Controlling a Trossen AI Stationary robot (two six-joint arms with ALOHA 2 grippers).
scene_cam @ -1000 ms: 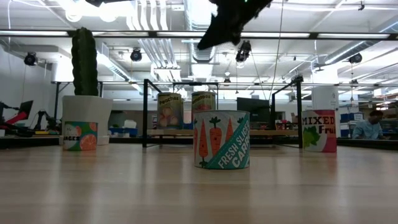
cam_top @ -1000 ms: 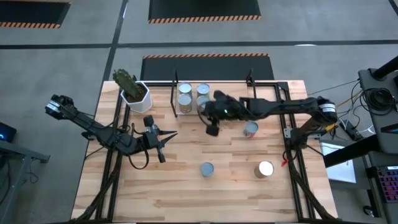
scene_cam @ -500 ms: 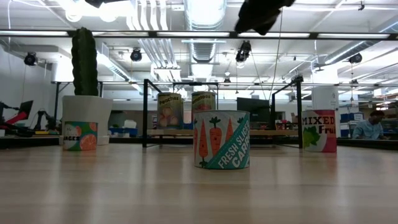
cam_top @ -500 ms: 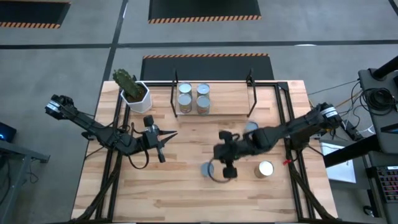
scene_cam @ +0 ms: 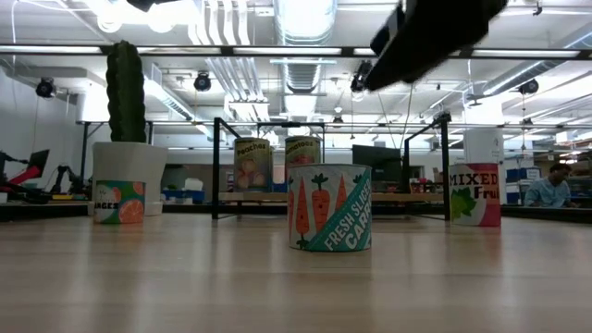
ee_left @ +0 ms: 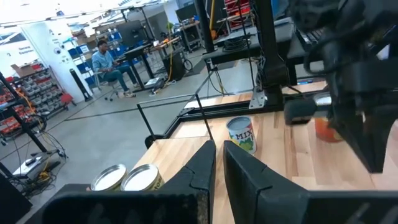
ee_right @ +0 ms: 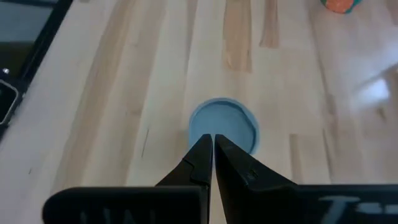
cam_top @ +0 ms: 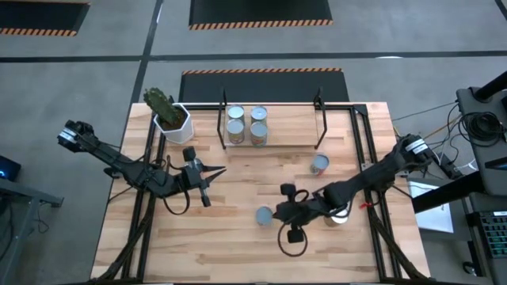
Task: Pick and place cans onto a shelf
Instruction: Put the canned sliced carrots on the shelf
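Observation:
The shelf [cam_top: 273,127] stands at the table's far side with several cans [cam_top: 247,123] on its left half; they also show in the low view [scene_cam: 252,165]. A carrot-labelled can [cam_top: 264,215] with a bluish top stands loose near the table's middle [scene_cam: 329,207] and shows in the right wrist view [ee_right: 222,126]. My right gripper [cam_top: 279,212] is shut and is just right of and above this can, its fingertips [ee_right: 211,140] pointing at the top. Another can [cam_top: 319,164] stands right of centre. A third [cam_top: 339,216] is partly hidden under my right arm. My left gripper [cam_top: 215,172] is shut and waits at the table's left.
A white pot with a cactus [cam_top: 170,117] stands at the far left corner. An orange-labelled can [scene_cam: 119,202] stands near it in the low view. Black frame rails [cam_top: 368,166] run along the table's sides. Bare wood lies along the near edge [cam_top: 238,253].
My right gripper has gone from beside the shelf toward the table's near edge. It is still moving, just right of the carrot-labelled can and points at its top. No can has moved.

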